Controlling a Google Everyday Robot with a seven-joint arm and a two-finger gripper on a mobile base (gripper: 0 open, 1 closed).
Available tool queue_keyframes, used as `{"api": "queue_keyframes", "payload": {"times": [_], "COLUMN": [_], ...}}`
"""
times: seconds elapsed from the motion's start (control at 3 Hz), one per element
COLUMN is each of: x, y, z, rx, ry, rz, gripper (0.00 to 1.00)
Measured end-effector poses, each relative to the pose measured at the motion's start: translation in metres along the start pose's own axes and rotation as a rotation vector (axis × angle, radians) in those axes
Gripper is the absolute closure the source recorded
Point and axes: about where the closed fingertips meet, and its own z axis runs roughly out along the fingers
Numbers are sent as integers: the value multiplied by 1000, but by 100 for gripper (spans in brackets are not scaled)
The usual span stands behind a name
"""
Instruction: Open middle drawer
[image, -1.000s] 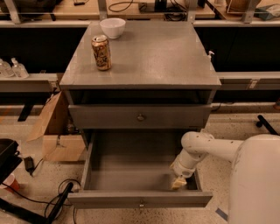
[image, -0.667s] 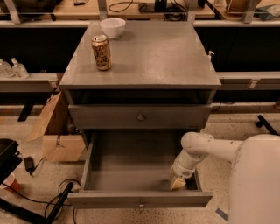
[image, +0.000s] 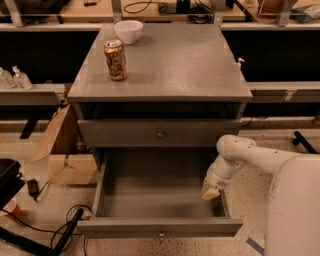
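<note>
The middle drawer is a wide grey front with a small round knob at its centre. It sits partly open under the cabinet top. Above it is a dark slot in shadow. Below it the bottom drawer is pulled far out and its grey box interior is bare. My gripper, on the white arm, hangs inside the right side of that open bottom drawer. It is below and to the right of the middle drawer's knob and is not touching it.
A drink can and a white bowl stand on the cabinet top. A cardboard box leans at the cabinet's left. Cables and a black object lie on the floor at the left. My white body fills the lower right.
My gripper and forearm have risen a little inside the open bottom drawer and shifted slightly right. The drawers have not moved.
</note>
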Motion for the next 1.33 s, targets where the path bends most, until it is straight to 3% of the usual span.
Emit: {"api": "queue_keyframes", "payload": {"times": [0.33,0.67,1.0,1.33], "x": [16,28,31,29], "y": [-4,15,56,109], "z": [-83,-222,-312,-374], "rx": [51,178,303,440], "ry": [13,39,53,55], "rz": [-13,-23,-21,-25], "gripper": [100,100,100,100]}}
